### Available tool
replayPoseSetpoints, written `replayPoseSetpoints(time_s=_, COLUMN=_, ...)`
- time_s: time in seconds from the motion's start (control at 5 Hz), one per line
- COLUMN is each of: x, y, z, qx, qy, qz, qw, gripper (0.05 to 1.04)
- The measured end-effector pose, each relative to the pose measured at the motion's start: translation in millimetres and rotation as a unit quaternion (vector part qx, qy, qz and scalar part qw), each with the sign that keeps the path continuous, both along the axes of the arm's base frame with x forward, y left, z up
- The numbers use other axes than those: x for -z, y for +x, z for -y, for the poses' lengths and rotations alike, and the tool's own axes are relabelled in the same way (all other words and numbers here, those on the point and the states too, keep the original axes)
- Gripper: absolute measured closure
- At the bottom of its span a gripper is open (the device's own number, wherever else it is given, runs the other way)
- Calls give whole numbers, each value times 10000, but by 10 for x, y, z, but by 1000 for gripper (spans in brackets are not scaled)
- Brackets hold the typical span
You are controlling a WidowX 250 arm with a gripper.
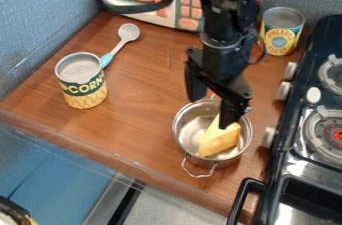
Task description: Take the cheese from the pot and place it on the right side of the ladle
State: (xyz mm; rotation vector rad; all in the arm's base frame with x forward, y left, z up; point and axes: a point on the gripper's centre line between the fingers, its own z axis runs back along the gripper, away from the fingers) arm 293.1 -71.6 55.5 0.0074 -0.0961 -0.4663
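The black arm (227, 24) hangs down behind the pot (223, 162), its gripper (210, 113) above it with fingers apart.

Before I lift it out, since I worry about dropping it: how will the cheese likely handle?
The cheese has crisp, flat faces, so it will probably feel stiff. Those faces suggest it won't roll readily. The pot looks smooth and shiny inside, so the cheese may slide if nudged.

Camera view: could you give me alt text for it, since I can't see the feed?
A black gripper, fingers apart, hangs over a metal pot with a yellow cheese wedge inside. On the wooden counter, toward the view's upper left, lies a ladle, its blue handle partly behind a can; a stove stands at the right.
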Motion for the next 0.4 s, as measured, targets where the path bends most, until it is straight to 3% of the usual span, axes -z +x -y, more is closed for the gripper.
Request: replayPoseSetpoints(time_s=0.4, x=297, y=39, z=87, qx=-254, qy=41, qz=-400, qw=9989, gripper=84)
